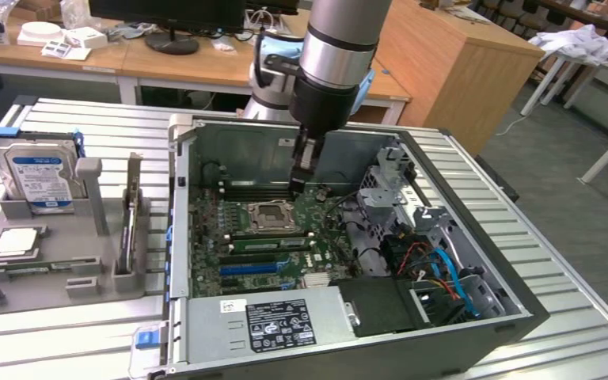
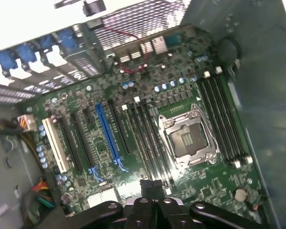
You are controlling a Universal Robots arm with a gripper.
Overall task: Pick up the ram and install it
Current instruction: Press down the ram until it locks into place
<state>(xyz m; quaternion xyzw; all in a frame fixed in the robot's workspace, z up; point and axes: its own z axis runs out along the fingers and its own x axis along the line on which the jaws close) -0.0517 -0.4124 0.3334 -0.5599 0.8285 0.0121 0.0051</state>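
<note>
Green motherboard [image 1: 272,237] lies inside computer case [image 1: 473,317]; hand [image 1: 300,180] closed above.

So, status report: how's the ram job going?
Fingers shut, low over the motherboard beside the processor socket. Ram apparently on edge in the grey tray. Nothing seen in the way.

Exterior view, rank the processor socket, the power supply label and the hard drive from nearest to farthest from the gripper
1. Processor socket: on the motherboard, just below the gripper.
2. Power supply label: at the case's near edge.
3. Hard drive: upright in the gray holder, far toward the exterior view's left, outside the case.
</note>
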